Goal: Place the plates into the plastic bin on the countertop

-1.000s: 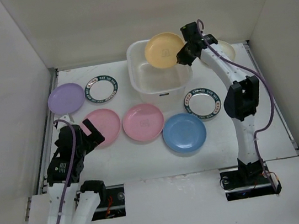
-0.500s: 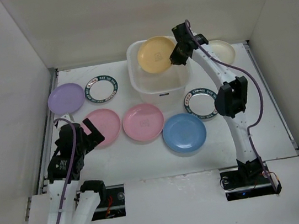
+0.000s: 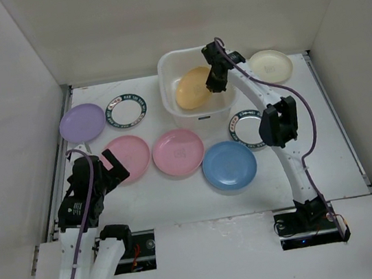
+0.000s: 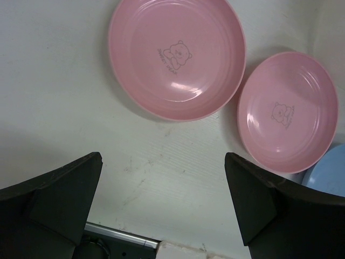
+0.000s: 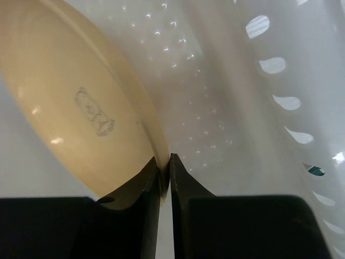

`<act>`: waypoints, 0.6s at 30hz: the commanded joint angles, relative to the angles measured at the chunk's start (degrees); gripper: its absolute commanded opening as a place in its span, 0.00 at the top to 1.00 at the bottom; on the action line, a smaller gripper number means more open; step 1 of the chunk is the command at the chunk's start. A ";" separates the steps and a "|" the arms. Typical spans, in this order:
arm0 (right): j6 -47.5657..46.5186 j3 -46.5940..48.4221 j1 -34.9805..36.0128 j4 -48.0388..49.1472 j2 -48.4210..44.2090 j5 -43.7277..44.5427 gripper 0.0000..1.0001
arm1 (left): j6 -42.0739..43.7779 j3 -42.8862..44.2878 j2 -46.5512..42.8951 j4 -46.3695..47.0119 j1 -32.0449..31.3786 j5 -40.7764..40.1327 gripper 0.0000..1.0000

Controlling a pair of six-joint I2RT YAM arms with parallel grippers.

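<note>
Inside the plastic bin (image 3: pixel 167 64), which stands at the far middle of the worktop (image 3: pixel 160 199), the orange plate (image 3: pixel 193 88) hangs tilted, its face turned toward the bin's left wall and its lower edge down in the tub. The right gripper (image 3: pixel 216 79) reaches in over the bin's right rim and is clamped on the plate's right edge. In the right wrist view its two dark fingers (image 5: pixel 145 189) pinch the thin rim between them, with the bin's translucent wall just beyond. Whether the plate touches the bin's floor I cannot tell.

Seven more plates lie flat on the worktop outside the bin. Left of the bin is a patterned-rim plate (image 3: pixel 126 111), and the lilac plate (image 3: pixel 81 121) sits just beside it, farther left. In front of the bin lies the right pink plate (image 3: pixel 178 152), with the left pink plate (image 3: pixel 128 158) just beside it on the side away from the bin's label. The blue plate (image 3: pixel 229 164) lies nearer the arm bases, to the front-right of the bin. A second patterned-rim plate (image 3: pixel 251 129) sits near the bin's front-right corner, partly behind the right arm. The cream plate (image 3: pixel 271 66) lies to the right of the bin, at the far side.

The left gripper (image 4: pixel 163 159) hovers well to the front-left of the bin, near the left pink plate, with its jaws wide apart and nothing between them.
</note>
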 commanded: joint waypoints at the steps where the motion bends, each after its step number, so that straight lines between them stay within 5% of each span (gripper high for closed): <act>1: -0.73 2.28 0.59 -0.49 0.38 3.62 0.79 | -1.65 2.61 -0.89 -2.72 0.43 -0.07 0.00; 10: -2.13 1.40 1.03 -1.11 -1.63 6.00 0.53 | -1.65 1.90 -1.77 -3.08 -0.36 -0.07 0.00; 18: -6.88 -0.96 3.76 4.07 -20.42 7.40 0.37 | -1.65 2.08 -2.03 -2.55 -1.59 -0.07 0.00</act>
